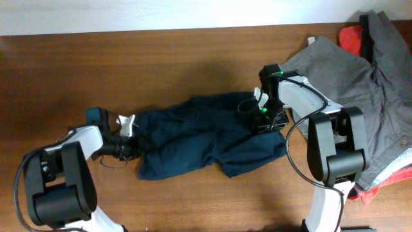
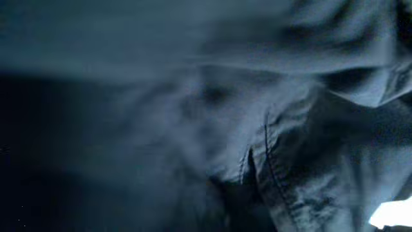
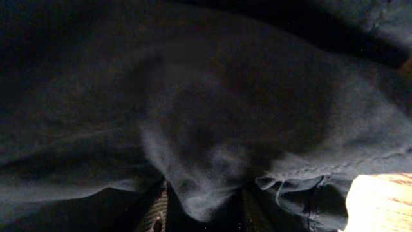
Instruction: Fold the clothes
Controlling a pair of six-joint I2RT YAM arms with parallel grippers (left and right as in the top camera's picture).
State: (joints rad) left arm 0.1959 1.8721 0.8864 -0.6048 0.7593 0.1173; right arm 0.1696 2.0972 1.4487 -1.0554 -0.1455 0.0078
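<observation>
The dark navy-blue shorts [image 1: 199, 135] lie crumpled across the middle of the wooden table. My left gripper [image 1: 131, 143] is at their left edge. The left wrist view is filled with blurred navy cloth and a stitched seam [image 2: 273, 161], and its fingers are hidden. My right gripper [image 1: 264, 117] is at the shorts' right end. In the right wrist view its two fingers [image 3: 203, 209] are part open, with a hanging fold of navy cloth [image 3: 199, 187] between them.
Grey shorts [image 1: 360, 84] lie spread at the right of the table, under and beside the right arm. Red-orange pieces show at the far right corner [image 1: 351, 37] and at the near right [image 1: 380, 187]. Bare wood [image 1: 129, 71] lies to the left and back.
</observation>
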